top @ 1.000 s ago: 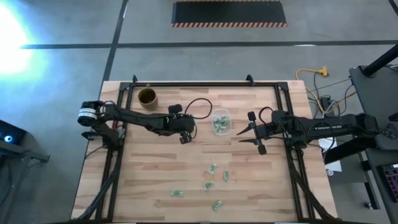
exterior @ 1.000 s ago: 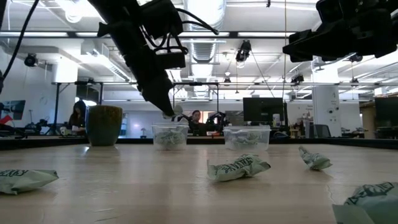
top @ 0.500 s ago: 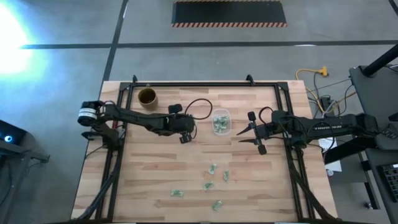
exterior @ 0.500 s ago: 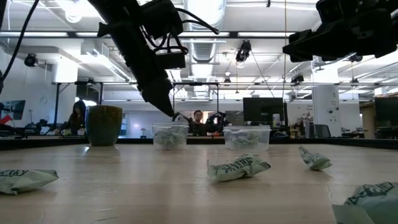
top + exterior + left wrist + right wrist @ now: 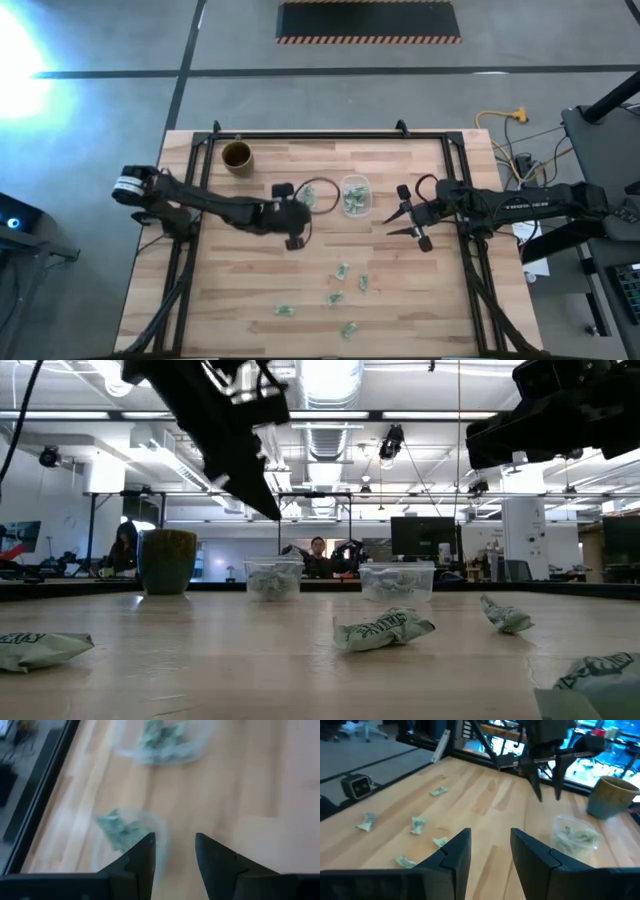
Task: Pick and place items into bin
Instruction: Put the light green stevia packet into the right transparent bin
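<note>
The left claw (image 5: 308,203) hangs above the tabletop (image 5: 250,290), its two fingers apart and nothing between them. Directly below and just ahead of its fingertips sits a clear tub (image 5: 131,836) with green-and-white items inside; a second clear tub (image 5: 355,195), also holding items, lies a little farther ahead, between the two claws. The right claw (image 5: 395,217) waits just beyond that second tub, fingers apart and empty, pointing toward the left arm.

The loose items (image 5: 345,271) lie scattered on the tabletop well apart from both claws, toward the near edge. Seen from table height, the nearest crumpled item (image 5: 383,630) lies flat with its long axis roughly across the view; the others point in mixed directions. A brown cup (image 5: 236,155) stands behind the left arm.
</note>
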`<state>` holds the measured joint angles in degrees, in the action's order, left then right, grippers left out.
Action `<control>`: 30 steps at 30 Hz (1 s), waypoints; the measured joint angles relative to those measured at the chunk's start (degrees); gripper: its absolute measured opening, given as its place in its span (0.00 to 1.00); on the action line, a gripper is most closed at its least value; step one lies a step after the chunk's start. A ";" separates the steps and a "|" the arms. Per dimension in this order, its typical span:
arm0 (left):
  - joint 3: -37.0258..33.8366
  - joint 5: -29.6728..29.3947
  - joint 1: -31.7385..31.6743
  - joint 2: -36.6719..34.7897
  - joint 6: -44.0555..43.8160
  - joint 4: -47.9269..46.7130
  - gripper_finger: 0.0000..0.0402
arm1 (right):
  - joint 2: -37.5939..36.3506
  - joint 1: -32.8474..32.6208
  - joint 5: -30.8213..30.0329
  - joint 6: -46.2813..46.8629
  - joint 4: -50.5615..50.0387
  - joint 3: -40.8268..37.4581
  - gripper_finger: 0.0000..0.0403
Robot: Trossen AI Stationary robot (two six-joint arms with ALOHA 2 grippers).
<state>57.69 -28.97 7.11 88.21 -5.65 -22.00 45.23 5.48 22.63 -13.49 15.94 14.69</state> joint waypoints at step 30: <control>-0.02 -1.51 11.11 0.03 -1.68 -1.95 0.31 | 34.90 -17.26 1.43 4.06 -1.32 16.47 0.32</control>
<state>57.67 -30.48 18.22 88.25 -7.33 -23.95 80.13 -11.79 24.05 -9.42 14.62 31.16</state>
